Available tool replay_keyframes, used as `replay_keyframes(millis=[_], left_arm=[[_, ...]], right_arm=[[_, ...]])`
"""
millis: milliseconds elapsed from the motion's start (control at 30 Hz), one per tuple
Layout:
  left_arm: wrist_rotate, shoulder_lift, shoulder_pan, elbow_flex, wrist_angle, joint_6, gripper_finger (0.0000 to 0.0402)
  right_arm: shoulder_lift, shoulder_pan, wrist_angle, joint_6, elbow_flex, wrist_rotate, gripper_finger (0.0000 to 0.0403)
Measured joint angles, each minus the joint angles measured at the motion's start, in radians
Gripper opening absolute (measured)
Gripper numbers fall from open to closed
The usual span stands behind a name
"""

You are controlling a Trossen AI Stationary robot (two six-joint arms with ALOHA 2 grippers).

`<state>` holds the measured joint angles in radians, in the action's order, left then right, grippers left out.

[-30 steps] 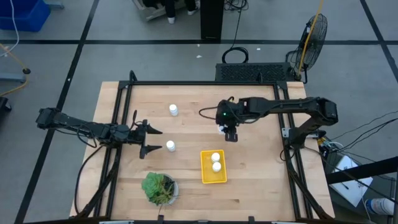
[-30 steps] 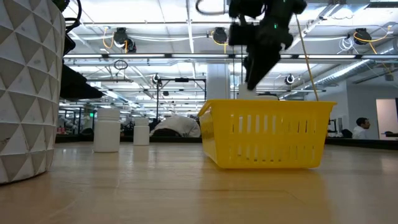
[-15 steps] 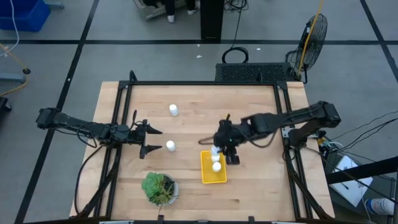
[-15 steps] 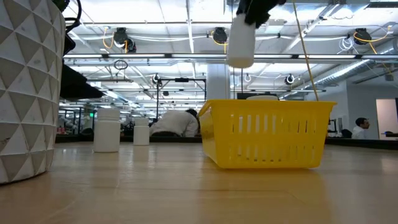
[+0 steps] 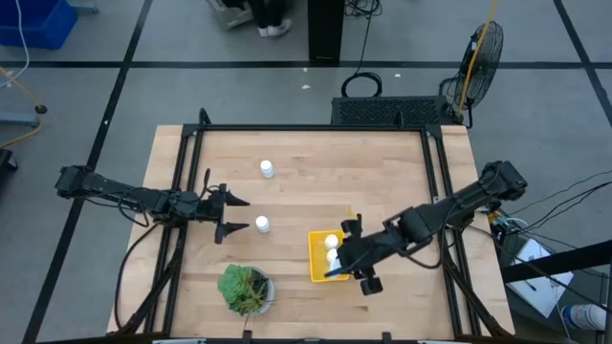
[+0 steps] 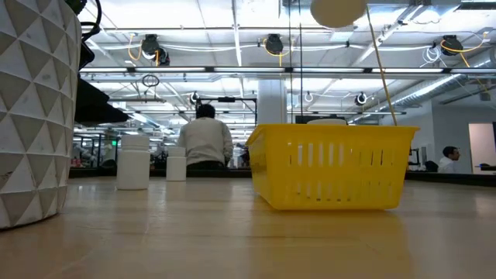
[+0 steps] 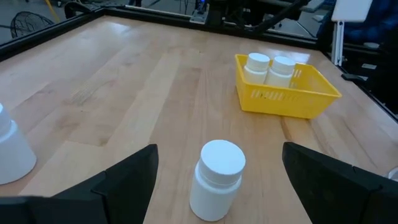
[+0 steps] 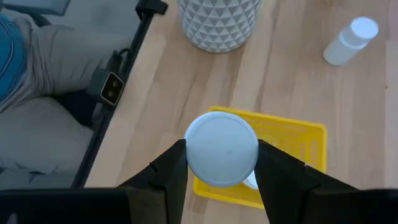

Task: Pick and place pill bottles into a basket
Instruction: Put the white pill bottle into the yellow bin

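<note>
This is a robotics lab inside a large open industrial hall. A wooden desk (image 5: pixel 287 191) framed by black rails (image 5: pixel 306 127) carries two dark arms and stands on a grey floor marked with dark lines. A fan (image 5: pixel 481 50), loose cables (image 5: pixel 564 205) and a blue bin (image 5: pixel 36 21) lie around it. The low view shows a high ceiling with pipes and strip lights (image 6: pixel 225 32), rows of workstations beyond, and a seated person (image 6: pixel 205 139) with back turned.
</note>
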<state>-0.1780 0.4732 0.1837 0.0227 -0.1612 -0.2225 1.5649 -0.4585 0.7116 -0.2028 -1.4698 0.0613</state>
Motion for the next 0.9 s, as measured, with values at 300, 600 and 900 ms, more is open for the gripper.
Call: replay_keyframes(millis=[300, 600, 900], left_arm=[[-0.006, 0.000, 0.000, 0.000, -0.001, -0.001, 0.0347], [-0.006, 0.000, 0.000, 0.000, 0.001, -0.009, 0.0347], [-0.004, 0.000, 0.000, 0.000, 0.004, -0.012, 0.0347]], right_arm=[[0.106, -0.001, 0.019, 0.023, 0.011, 0.014, 0.0149], [0.184, 0.001, 0.026, 0.048, 0.011, 0.014, 0.0150], [0.230, 0.006, 0.025, 0.062, 0.011, 0.019, 0.0152]])
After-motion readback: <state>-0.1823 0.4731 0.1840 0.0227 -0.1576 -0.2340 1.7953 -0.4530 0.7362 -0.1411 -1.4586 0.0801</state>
